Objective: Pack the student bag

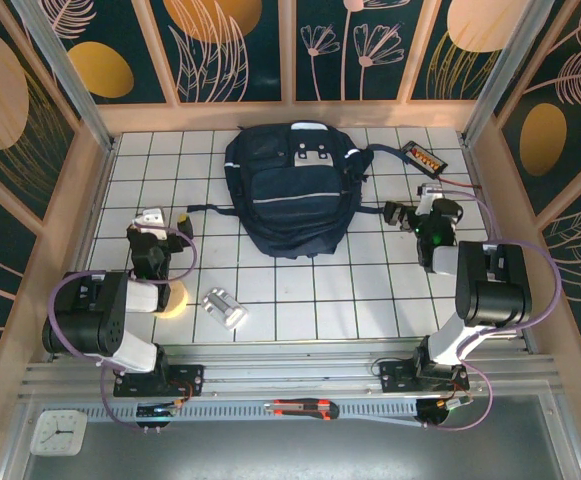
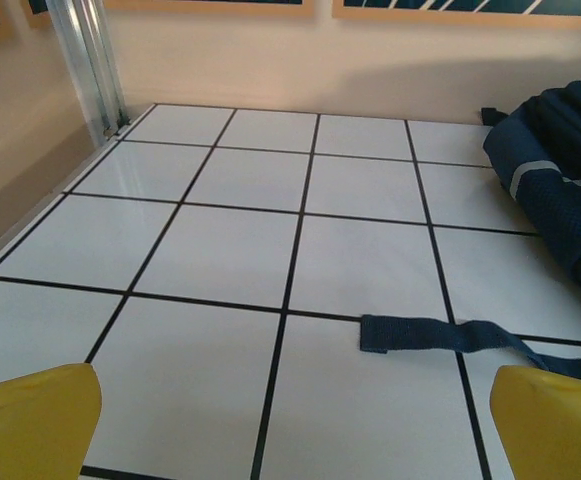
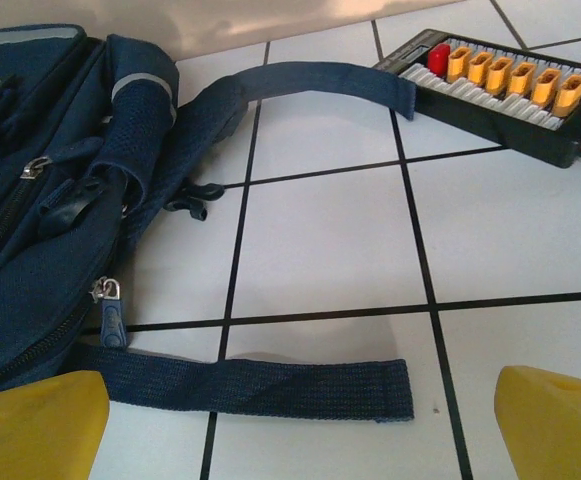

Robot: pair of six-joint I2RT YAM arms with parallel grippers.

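Where navy floral panels (image 1: 320, 45) wall your white black-gridded tile table (image 1: 370, 290), the large dark navy fabric backpack (image 1: 292, 190) lies at its 12 o'clock: 2 o'clock from the left gripper (image 2: 292, 425), 10 o'clock from the right gripper (image 3: 295, 425), both gaping empty.

Blk connector board (image 1: 421, 155) far R, silver block (image 1: 223, 308) near L, box cutter (image 1: 303, 408) at front.

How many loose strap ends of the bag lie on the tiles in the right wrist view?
2. The far strap runs from the student bag toward the black connector board; the near strap lies flat close to the camera. More may be hidden under the bag.
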